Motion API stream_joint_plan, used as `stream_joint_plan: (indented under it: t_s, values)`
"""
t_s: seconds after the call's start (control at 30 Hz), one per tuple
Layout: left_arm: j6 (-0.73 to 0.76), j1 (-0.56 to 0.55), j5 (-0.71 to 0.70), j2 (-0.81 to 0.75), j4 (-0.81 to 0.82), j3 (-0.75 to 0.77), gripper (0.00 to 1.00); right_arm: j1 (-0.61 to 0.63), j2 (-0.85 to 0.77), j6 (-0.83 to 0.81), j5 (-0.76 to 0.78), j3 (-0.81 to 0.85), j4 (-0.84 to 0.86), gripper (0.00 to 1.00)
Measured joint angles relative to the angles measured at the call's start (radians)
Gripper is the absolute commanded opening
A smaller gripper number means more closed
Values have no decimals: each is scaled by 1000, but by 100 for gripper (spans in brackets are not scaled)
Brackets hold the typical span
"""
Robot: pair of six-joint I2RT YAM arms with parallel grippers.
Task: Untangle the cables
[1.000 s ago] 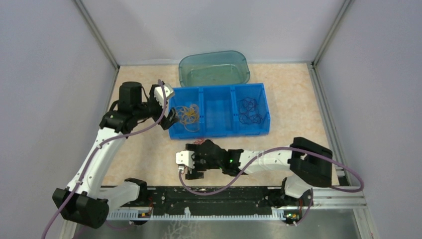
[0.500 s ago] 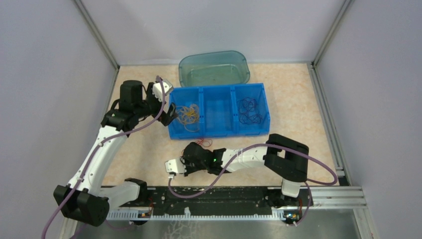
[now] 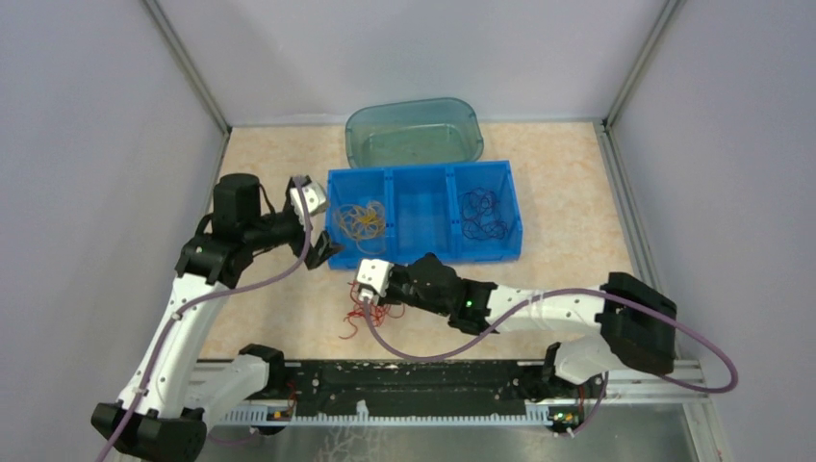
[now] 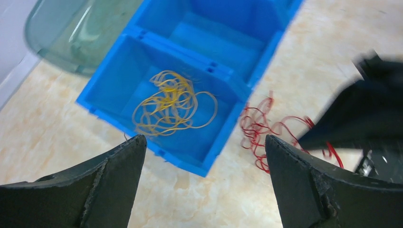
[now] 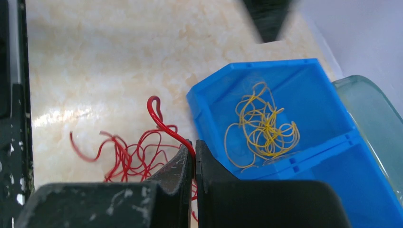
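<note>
A loose tangle of red cables [image 3: 358, 318] [image 4: 259, 127] [image 5: 126, 152] lies on the table just in front of the blue bin's left end. My right gripper [image 3: 366, 300] [image 5: 194, 144] is shut on one red strand, which loops up out of the jaws. Yellow cables [image 3: 361, 219] [image 4: 171, 102] [image 5: 261, 126] lie in the bin's left compartment. Dark purple-blue cables [image 3: 481, 214] are in the right compartment. My left gripper [image 3: 322, 252] [image 4: 204, 142] hangs open and empty over the bin's front left corner.
The blue three-compartment bin [image 3: 423, 171] [image 4: 228, 128] [image 5: 271, 62] sits mid-table, its middle compartment bare. A teal translucent tub [image 3: 414, 132] [image 4: 71, 33] [image 5: 375, 118] stands behind it. Grey walls close in both sides; the black rail runs along the near edge.
My right gripper swung from the front of the table toward the bin, shut on a red strand, and the red tangle now shows. My left arm barely moved, staying by the yellow compartment.
</note>
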Motion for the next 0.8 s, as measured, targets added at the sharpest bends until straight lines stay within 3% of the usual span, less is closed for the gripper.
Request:
stream_joint_plan:
  t_s: [0.27,0.47,0.8]
  values:
    - [277,-3,272,-27,-246,-53,99,-32,-82,125,-35,-51,82,0]
    - [302,-24,319,-42,-255,-115,93,-36,-82,187,-44,-51,108,0]
    - [241,-49,333,-53,-185,-143,55,-37,-66,241,-59,-32,110,0]
